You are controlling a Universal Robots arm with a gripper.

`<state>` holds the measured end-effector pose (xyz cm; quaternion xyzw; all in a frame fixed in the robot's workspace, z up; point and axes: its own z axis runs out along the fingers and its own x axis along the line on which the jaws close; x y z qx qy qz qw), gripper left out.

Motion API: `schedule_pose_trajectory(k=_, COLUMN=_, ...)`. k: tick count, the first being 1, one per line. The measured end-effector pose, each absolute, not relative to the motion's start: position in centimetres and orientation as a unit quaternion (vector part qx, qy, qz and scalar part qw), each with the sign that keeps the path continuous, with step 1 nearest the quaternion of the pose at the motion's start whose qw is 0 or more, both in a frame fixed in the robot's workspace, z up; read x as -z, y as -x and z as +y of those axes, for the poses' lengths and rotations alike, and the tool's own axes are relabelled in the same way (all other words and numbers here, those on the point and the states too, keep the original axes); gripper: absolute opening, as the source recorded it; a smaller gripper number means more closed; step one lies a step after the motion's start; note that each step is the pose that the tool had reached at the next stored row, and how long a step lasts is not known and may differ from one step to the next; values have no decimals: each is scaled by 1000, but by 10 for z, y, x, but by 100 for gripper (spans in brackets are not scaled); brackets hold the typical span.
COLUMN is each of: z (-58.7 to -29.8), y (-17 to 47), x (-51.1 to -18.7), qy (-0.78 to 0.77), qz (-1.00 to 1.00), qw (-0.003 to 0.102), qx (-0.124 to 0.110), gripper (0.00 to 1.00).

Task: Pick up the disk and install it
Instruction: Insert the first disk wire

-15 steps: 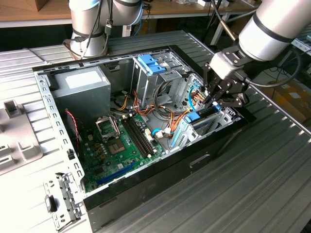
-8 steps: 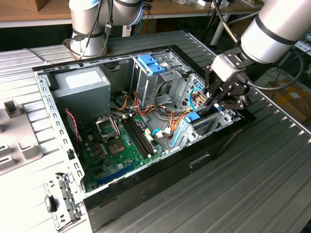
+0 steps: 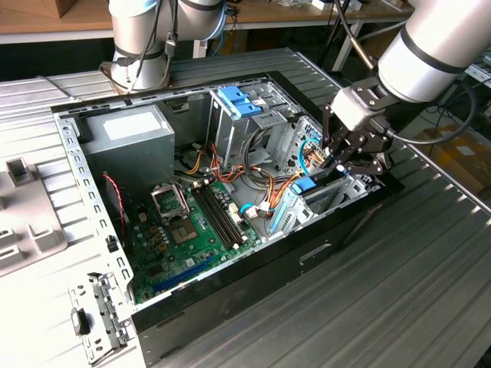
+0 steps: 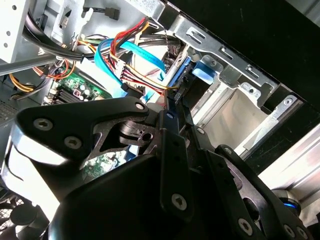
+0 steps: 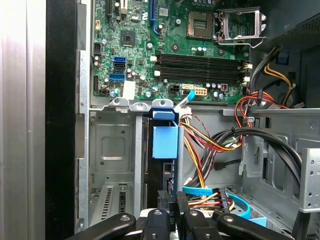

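Arm [image 3: 430, 46]: silver-grey tube w/ black joint band; hand [image 3: 343, 153]: black linkage plates, silver screws, black cable.

No print can be read anywhere. The white label [image 3: 125, 127] on the grey power supply [image 3: 130, 149] is blank to the eye. Markings on the green motherboard [image 5: 165, 47] are too small to tell.

Empty bay slot [image 5: 116, 150] open beside the disk [image 5: 165, 142]; cable bundle [image 5: 210, 145] crowds its other side
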<state>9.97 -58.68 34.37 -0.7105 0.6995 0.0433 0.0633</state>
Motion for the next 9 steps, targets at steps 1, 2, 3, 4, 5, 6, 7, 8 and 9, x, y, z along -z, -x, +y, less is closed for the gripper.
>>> schedule_pose_trajectory(k=1, z=-587, y=-100, x=-344, qy=711, qz=699, qw=63, qx=-43, gripper=18)
schedule_pose_trajectory(k=2, z=-587, y=-100, x=-344, qy=711, qz=699, qw=63, qx=-43, gripper=18)
schedule_pose_trajectory(k=3, z=-587, y=-100, x=-344, qy=711, qz=699, qw=63, qx=-43, gripper=18)
schedule_pose_trajectory(k=4, z=-587, y=-100, x=-343, qy=710, qz=700, qw=63, qx=-43, gripper=18)
schedule_pose_trajectory(k=5, z=-587, y=-100, x=-343, qy=710, qz=700, qw=63, qx=-43, gripper=18)
schedule_pose_trajectory(k=6, z=-587, y=-100, x=-342, qy=710, qz=700, qw=63, qx=-43, gripper=18)
schedule_pose_trajectory(k=7, z=-587, y=-100, x=-341, qy=710, qz=700, qw=63, qx=-43, gripper=18)
schedule_pose_trajectory(k=8, z=-587, y=-100, x=-340, qy=710, qz=700, qw=63, qx=-43, gripper=18)
schedule_pose_trajectory(k=9, z=-587, y=-100, x=-340, qy=710, qz=700, qw=63, qx=-43, gripper=18)
